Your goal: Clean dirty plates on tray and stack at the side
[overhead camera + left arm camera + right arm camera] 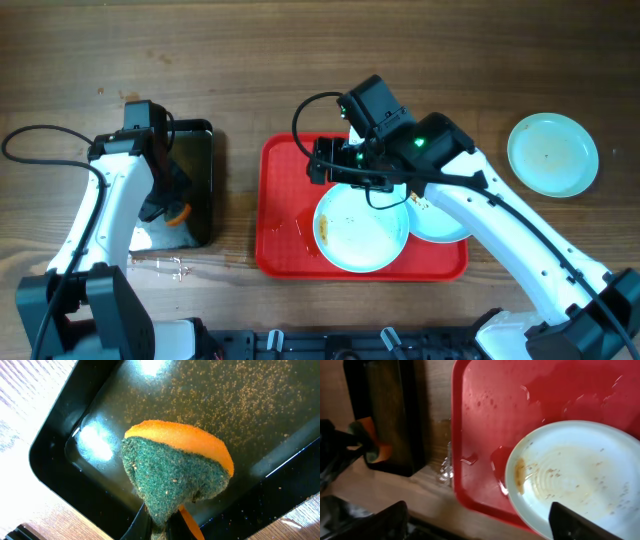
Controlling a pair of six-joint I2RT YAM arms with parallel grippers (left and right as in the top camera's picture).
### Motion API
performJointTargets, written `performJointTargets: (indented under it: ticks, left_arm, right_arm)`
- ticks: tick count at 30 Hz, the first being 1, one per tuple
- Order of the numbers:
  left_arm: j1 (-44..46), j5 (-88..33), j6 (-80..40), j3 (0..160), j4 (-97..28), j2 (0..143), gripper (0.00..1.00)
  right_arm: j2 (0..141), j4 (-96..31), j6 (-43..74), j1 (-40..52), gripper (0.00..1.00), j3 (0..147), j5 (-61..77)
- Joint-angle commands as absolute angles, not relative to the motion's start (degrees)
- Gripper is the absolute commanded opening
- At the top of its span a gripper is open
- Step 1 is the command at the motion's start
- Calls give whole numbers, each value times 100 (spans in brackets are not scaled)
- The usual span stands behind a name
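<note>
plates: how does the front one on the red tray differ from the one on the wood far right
The front pale mint-blue round plate lies in the red plastic tray; the far-right mint-blue plate lies on the wooden table. The front plate carries a brown smear and streaks; the far-right plate looks nearly clean. Same shape and colour.

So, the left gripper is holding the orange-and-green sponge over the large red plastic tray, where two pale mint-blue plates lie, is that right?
Not quite: the left gripper holds the orange-and-green sponge over the black metal pan, as the left wrist view shows. Two pale mint-blue plates do lie on the red plastic tray.
</note>
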State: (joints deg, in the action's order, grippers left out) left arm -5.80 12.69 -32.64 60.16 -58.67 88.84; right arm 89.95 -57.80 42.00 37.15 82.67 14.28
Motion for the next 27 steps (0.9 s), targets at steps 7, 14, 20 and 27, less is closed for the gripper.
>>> performJointTargets:
  ticks: [7, 14, 20, 27]
  left_arm:
    - [-613, 1240, -3218, 5983, -5848, 8906, 4]
    - [-613, 1157, -3175, 5983, -5850, 8906, 4]
    - [-613, 1135, -3175, 5983, -5828, 8906, 4]
    - [-613, 1127, -3175, 5981, -5784, 8906, 4]
  right_arm:
    - [9061, -6259, 6357, 3704, 74, 6882, 1162]
    - [9000, -7194, 6713, 3614, 73, 6705, 910]
    - [8908, -7918, 6967, 3548, 82, 6705, 502]
    - [8901, -7693, 7043, 3548, 91, 6252, 523]
